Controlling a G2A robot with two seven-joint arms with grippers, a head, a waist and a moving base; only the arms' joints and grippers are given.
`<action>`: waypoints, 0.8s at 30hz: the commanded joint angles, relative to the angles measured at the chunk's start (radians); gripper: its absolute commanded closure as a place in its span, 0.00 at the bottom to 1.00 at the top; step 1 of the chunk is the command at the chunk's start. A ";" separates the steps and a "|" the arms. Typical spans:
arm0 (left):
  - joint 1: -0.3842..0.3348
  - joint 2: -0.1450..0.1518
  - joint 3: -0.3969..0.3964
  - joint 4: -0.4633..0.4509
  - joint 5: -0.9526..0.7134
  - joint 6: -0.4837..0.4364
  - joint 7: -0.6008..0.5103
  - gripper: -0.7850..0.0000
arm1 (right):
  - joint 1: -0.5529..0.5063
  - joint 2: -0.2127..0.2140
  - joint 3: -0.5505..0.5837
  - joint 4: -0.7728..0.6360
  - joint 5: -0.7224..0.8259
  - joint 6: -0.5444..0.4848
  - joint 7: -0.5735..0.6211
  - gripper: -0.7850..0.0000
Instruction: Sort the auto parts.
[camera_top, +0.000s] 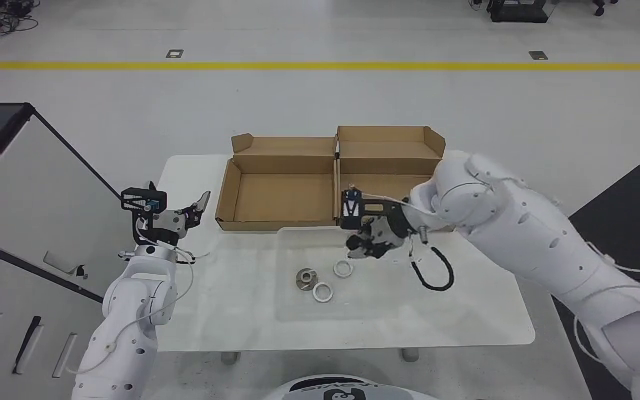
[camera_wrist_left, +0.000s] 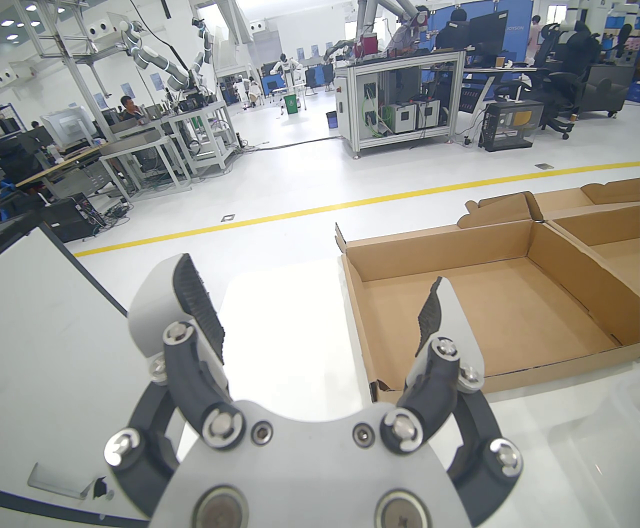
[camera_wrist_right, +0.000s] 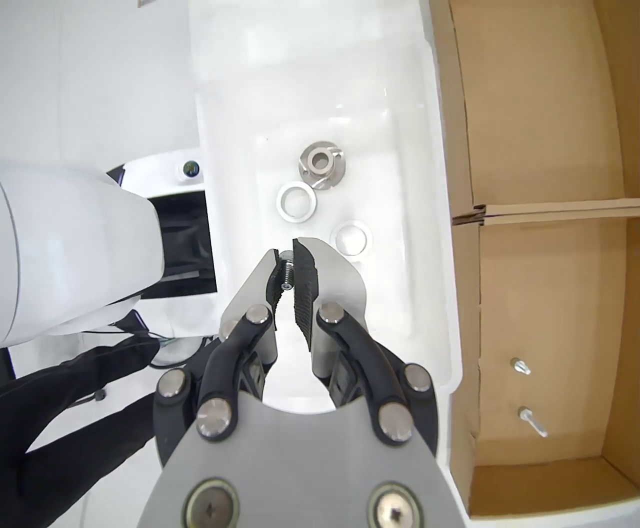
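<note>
Nearest me on the bench (camera_top: 480, 310) sits a shallow tray (camera_top: 400, 300) with three loose parts. A plain metal ring (camera_top: 323, 293) lies closest. A flanged hub (camera_top: 305, 278) is just beside it, standing on its flange with the bore up. A second ring (camera_top: 343, 268) lies a little farther in, apart from the other two.

Just past that second ring, my right tool (camera_wrist_right: 286, 250) hangs over the tray. It is pinched narrow on a small bolt (camera_wrist_right: 286, 272). The bolt sits between the ribbed pads, with its threaded shank lying along them and its head at the tips, clear of the tray floor.

My left tool (camera_wrist_left: 312, 272) is off to the left side, above the bench edge. Its fingers are spread wide with nothing between them, and it points level toward the far side of the room, past the left side of the left box (camera_wrist_left: 500, 305).

At the far side of the bench two open cardboard boxes stand side by side, their walls touching. The right box (camera_wrist_right: 545, 320) lies just beyond the tray rim. Two bolts (camera_wrist_right: 520, 366) lie on its floor, near each other but apart.
</note>
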 joint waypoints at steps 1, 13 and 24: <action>0.000 0.000 0.000 0.000 0.000 0.000 0.000 0.00 | -0.006 0.017 0.013 0.005 0.012 -0.056 -0.056 1.00; 0.000 0.000 0.000 0.000 0.000 0.000 0.000 0.00 | -0.033 0.093 0.060 0.050 0.105 -0.372 -0.381 1.00; 0.000 0.000 0.000 0.000 0.000 0.000 0.000 0.00 | -0.127 0.123 0.196 -0.072 0.173 -0.372 -0.546 1.00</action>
